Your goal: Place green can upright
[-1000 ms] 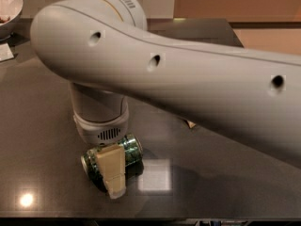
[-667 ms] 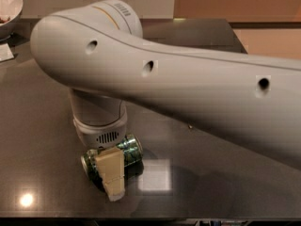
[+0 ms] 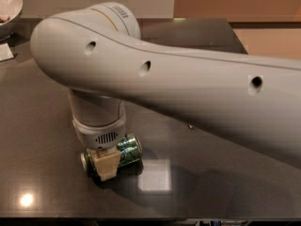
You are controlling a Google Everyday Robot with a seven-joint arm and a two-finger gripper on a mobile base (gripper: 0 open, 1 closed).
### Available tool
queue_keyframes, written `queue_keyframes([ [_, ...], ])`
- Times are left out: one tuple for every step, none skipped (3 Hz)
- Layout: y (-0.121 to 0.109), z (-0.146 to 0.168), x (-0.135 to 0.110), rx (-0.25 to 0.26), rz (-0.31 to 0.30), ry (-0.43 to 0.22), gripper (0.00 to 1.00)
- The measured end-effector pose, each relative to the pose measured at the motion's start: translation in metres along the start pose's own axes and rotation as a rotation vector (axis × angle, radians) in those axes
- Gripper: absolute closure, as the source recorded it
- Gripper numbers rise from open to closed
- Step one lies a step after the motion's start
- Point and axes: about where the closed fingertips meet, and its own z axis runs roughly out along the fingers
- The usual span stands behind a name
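The green can [image 3: 130, 149] lies on its side on the dark table [image 3: 42, 126], near the front edge, silver end facing left. My gripper [image 3: 109, 163] comes straight down over the can's middle, and its cream-coloured part covers the can's front. The can's left end [image 3: 85, 162] shows beside it. The thick grey arm [image 3: 188, 84] crosses the view from the right and hides the table behind it.
A white bowl [image 3: 7, 8] stands at the far left back of the table, with a white card [image 3: 4, 52] below it. The table's front edge [image 3: 150, 218] runs just below the can. A bright reflection [image 3: 154, 175] lies right of the can.
The arm has hardly moved and the gripper's cream part now reaches less far below the can. The can lies in about the same place.
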Motion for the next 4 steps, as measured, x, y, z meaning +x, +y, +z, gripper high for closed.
queue_keyframes([
  [0.000,-0.004,0.000,0.000,0.000,-0.008,0.64],
  [-0.009,-0.019,0.003,0.005,0.011,-0.054,0.87],
  [-0.026,-0.045,0.009,0.014,0.035,-0.170,1.00],
  [-0.038,-0.066,0.011,0.024,0.053,-0.328,1.00],
])
